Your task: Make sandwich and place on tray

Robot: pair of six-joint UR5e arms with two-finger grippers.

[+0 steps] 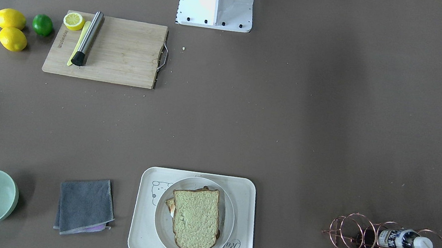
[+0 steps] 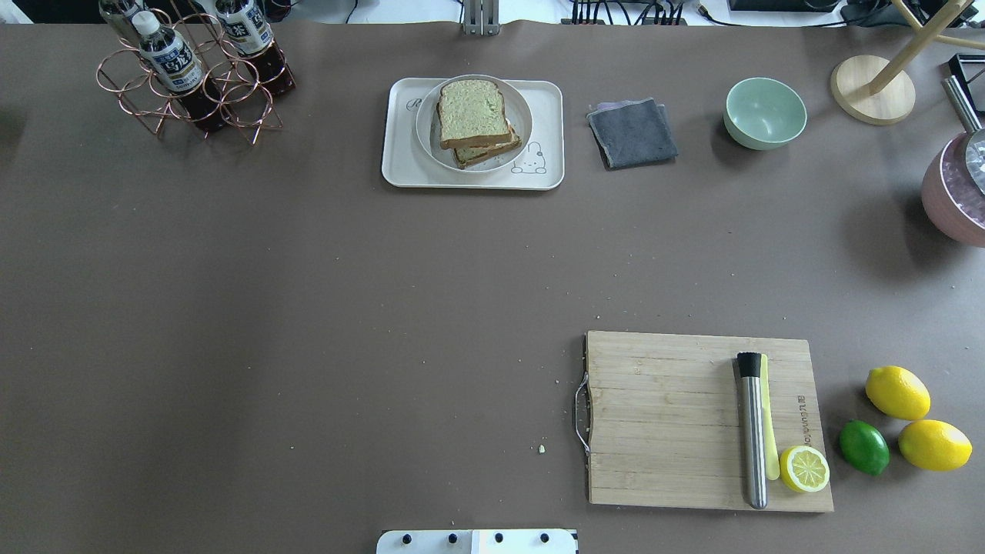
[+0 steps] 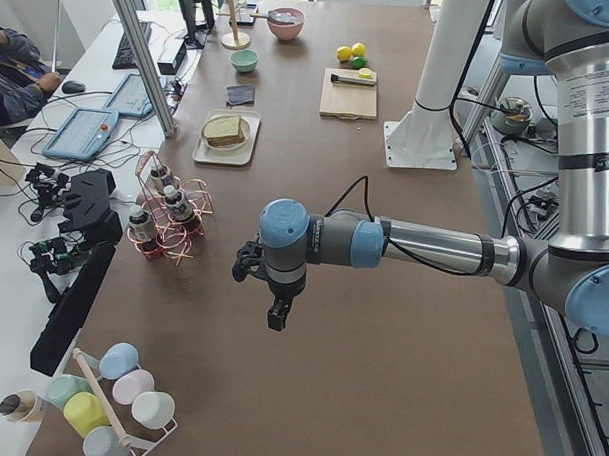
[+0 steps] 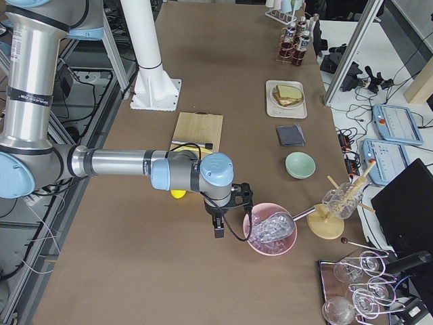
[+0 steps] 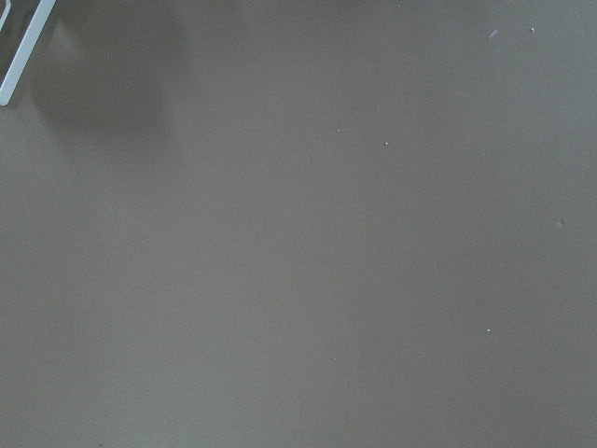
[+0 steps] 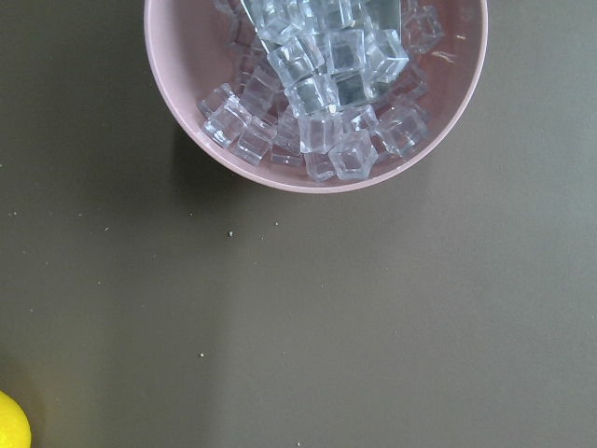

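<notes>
The sandwich [image 1: 195, 217], two bread slices with a bit of egg showing at its edge, lies on a round white plate [image 1: 161, 224] that sits on the cream tray [image 1: 246, 196]. It also shows in the overhead view [image 2: 473, 115], at the table's far side. My left gripper [image 3: 276, 317] shows only in the exterior left view, hovering over bare table far from the tray; I cannot tell if it is open or shut. My right gripper [image 4: 218, 230] shows only in the exterior right view, next to a pink bowl of ice; its state cannot be told either.
A wooden cutting board [image 2: 669, 415] holds a steel muddler [image 2: 752, 431] and a half lemon [image 2: 804, 468]; two lemons and a lime [image 2: 863, 446] lie beside it. A grey cloth [image 2: 632, 132], a green bowl [image 2: 764, 113], a bottle rack [image 2: 192, 77] and the pink ice bowl [image 6: 187, 103] stand around.
</notes>
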